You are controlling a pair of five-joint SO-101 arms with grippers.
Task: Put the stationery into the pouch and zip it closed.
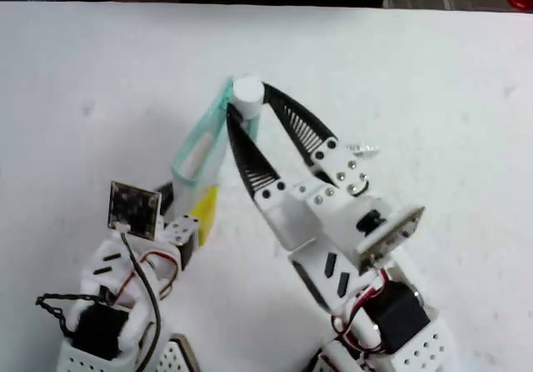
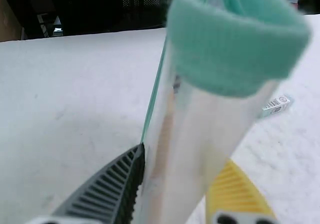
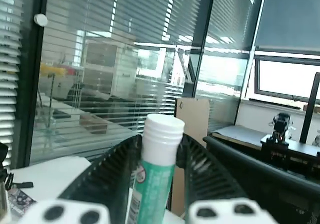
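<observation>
Snugly in right hand [image 3: 160, 139]: glue stick [image 3: 159, 156]

Looks like an office around me: glass partition walls [image 3: 165, 48] with slatted blinds [image 3: 15, 58], a desk [image 3: 240, 132], a window [image 3: 287, 81], white counter [image 1: 416, 64] under me.

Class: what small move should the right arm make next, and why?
Probably ease the white-capped green glue stick into the clear, teal-rimmed pouch: the right gripper holds it at the pouch's mouth, while the left gripper clamps the pouch.
</observation>
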